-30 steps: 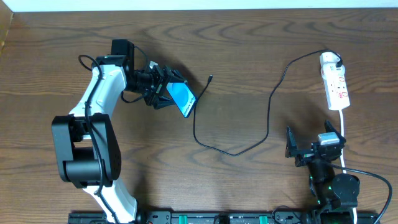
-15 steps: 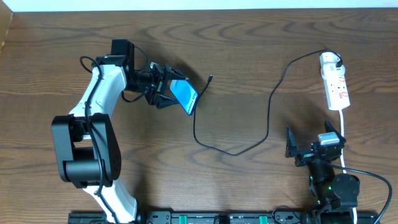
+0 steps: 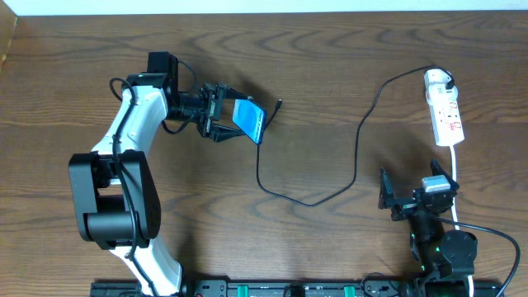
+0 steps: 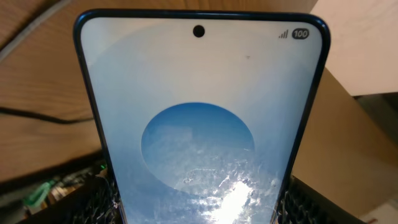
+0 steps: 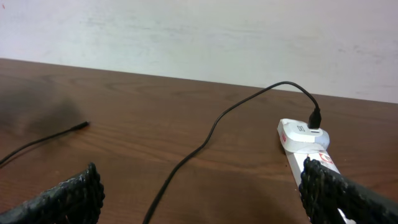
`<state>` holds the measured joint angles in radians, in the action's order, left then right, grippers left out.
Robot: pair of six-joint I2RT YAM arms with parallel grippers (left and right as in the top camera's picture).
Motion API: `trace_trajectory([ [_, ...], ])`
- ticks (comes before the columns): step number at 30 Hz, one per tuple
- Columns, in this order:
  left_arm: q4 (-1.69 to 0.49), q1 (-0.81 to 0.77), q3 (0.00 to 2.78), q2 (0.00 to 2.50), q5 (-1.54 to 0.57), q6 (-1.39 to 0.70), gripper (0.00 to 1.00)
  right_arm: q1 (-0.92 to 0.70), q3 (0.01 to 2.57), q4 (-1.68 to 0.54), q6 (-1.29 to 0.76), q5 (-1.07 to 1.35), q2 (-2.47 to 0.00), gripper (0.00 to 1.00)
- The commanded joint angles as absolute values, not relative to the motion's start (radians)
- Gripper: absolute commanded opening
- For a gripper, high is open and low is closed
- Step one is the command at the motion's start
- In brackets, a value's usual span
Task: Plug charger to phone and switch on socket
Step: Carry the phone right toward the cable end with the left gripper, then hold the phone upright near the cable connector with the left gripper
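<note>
Here the left tool (image 3: 224,116) grips the phone (image 3: 249,121), upper left of centre, by its lower side edges; probably stiff, slippery, fragile glass. The right tool (image 3: 412,188), lower right, stands wide open and empty.

Left of centre over the brown wooden table (image 3: 330,66), the blue-screened rectangular phone (image 3: 250,121) sits between the left gripper (image 3: 228,121) fingers. Just right, the thin black charger cable (image 3: 356,153) loops forward, then back to the white plastic power strip (image 3: 444,111), behind the right gripper (image 3: 411,191).
</note>
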<state>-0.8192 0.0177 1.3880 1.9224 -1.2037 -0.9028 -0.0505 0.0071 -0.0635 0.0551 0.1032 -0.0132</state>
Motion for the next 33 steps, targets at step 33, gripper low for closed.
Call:
trace_trajectory([
  [33,-0.822,0.016,1.394,1.889,-1.362,-0.994,0.66,-0.046,0.006,-0.068,0.042,0.099,-0.012,0.99],
])
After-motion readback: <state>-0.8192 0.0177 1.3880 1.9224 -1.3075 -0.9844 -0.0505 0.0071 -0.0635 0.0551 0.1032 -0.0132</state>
